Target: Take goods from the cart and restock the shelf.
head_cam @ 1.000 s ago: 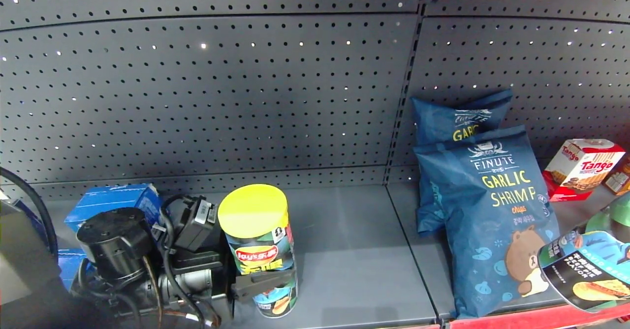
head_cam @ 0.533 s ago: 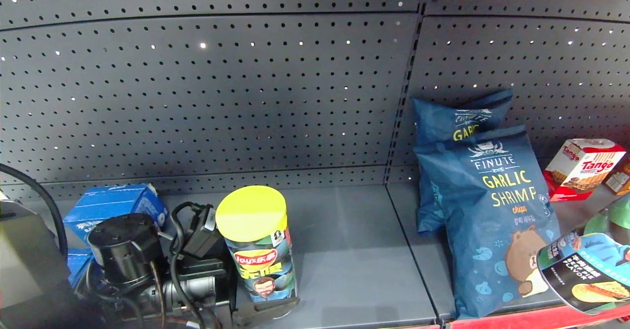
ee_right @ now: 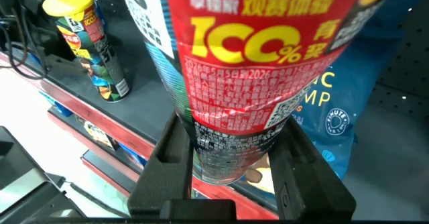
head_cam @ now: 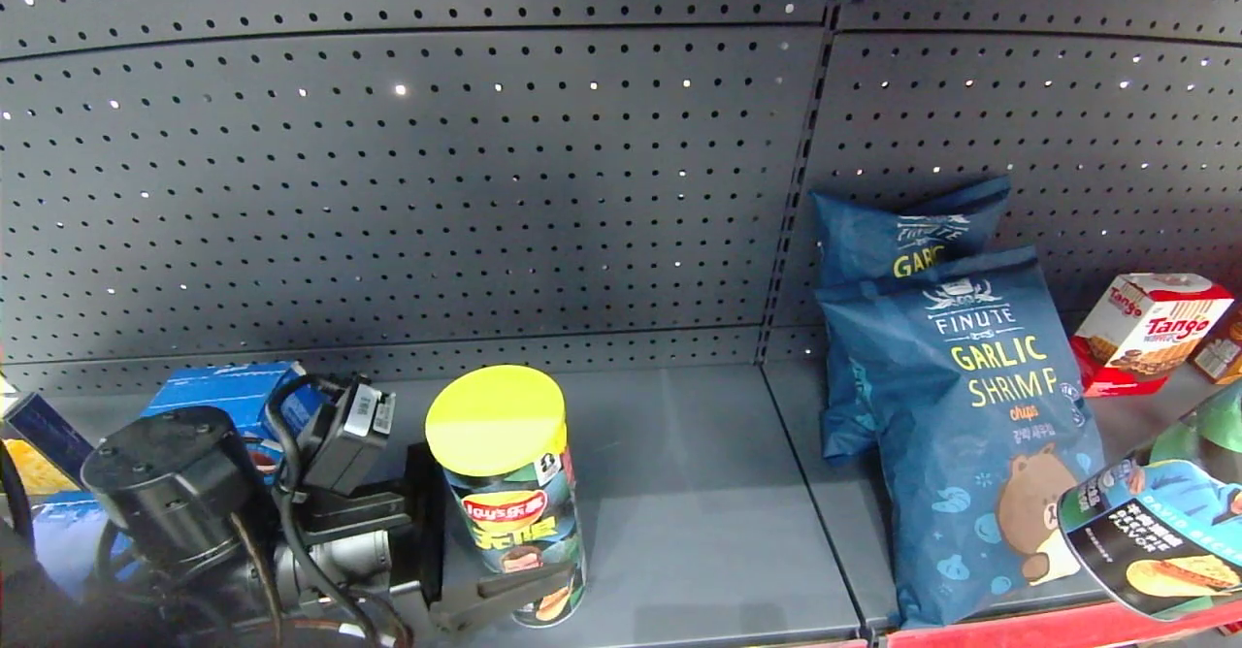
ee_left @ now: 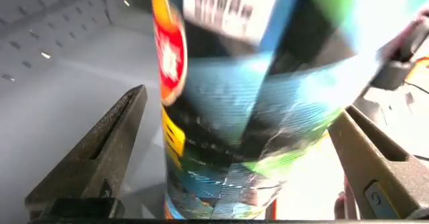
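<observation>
Yellow-lidded chip can [head_cam: 509, 493] stands upright on the grey shelf [head_cam: 679, 493], at about seven o'clock in the head view. The left gripper [ee_left: 238, 110] sits low around it with its jaws released, one finger [ee_left: 100, 150] on each side and a gap showing between finger and can. A blue box [head_cam: 218, 391] lies at ten o'clock from the can, against the perforated back panel [head_cam: 485, 192]. The right gripper [ee_right: 234, 137] has its jaws clenched on a second chip can [ee_right: 255, 70], red, black and green, which it holds tilted at the shelf's front edge, at four o'clock in the head view. Just beside it, at three o'clock, two blue snack bags [head_cam: 970, 405] lean one behind the other, with a red wafer box [head_cam: 1150, 333] farther toward the edge.
</observation>
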Robot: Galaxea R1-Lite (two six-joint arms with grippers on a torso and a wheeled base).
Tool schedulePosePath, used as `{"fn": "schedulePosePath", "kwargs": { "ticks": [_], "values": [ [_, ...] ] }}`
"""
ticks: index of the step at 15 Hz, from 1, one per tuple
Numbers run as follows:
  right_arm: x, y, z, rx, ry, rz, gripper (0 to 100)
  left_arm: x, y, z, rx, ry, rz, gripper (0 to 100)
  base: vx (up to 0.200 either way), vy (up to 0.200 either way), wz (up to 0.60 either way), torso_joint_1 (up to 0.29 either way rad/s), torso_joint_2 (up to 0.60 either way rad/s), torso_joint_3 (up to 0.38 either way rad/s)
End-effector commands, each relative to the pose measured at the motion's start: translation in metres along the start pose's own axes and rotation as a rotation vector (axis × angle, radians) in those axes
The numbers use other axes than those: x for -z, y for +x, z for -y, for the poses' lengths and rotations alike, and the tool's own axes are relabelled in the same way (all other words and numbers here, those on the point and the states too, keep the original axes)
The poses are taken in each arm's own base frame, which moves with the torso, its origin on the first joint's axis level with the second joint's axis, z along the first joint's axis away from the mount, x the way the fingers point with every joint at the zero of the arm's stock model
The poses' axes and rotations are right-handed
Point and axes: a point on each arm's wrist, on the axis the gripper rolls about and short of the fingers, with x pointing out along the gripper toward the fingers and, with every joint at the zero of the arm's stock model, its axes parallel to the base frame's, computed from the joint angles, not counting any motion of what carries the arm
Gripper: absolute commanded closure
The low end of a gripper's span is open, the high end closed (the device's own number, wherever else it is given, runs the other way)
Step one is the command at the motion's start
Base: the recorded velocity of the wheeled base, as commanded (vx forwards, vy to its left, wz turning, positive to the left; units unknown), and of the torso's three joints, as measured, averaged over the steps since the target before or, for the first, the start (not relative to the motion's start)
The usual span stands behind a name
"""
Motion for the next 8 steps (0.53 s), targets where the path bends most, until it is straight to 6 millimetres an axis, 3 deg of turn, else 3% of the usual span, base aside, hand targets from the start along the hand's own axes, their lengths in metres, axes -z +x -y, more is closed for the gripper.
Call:
{"fn": "schedulePosePath", "kwargs": {
  "ticks": [1, 8],
  "values": [
    [0.001, 0.000, 0.000, -0.001, 0.000, -0.004, 100, -0.012, -0.005, 0.006, -0.006, 0.040, 0.033, 0, 0.000, 0.000, 0.00, 0.000, 0.00, 0.000],
    [0.001, 0.000, 0.000, -0.001, 0.007, 0.000, 100, -0.037, -0.030, 0.033, -0.020, 0.078, 0.104, 0, 0.000, 0.000, 0.00, 0.000, 0.00, 0.000]
  ]
}}
